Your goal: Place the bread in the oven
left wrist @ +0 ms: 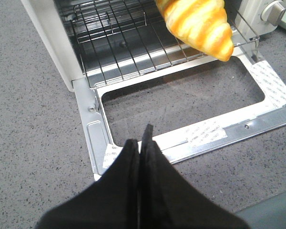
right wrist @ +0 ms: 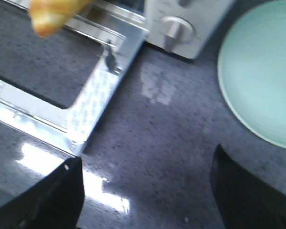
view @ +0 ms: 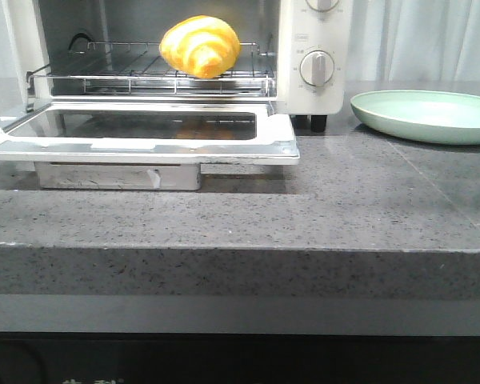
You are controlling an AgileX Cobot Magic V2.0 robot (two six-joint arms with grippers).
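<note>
The bread (view: 200,46), a glossy golden-yellow striped roll, lies on the wire rack (view: 128,72) inside the white oven (view: 316,88). The oven's glass door (view: 144,128) hangs open, flat over the counter. The bread also shows in the left wrist view (left wrist: 200,24) and in the right wrist view (right wrist: 52,14). My left gripper (left wrist: 142,138) is shut and empty, above the door's front edge. My right gripper (right wrist: 145,167) is open and empty over the counter, between the door and the plate. Neither gripper shows in the front view.
A pale green round plate (view: 428,116) sits on the grey speckled counter to the right of the oven; it also shows in the right wrist view (right wrist: 262,71). The oven's knobs (view: 317,68) face forward. The counter's front edge (view: 240,252) runs across the front view.
</note>
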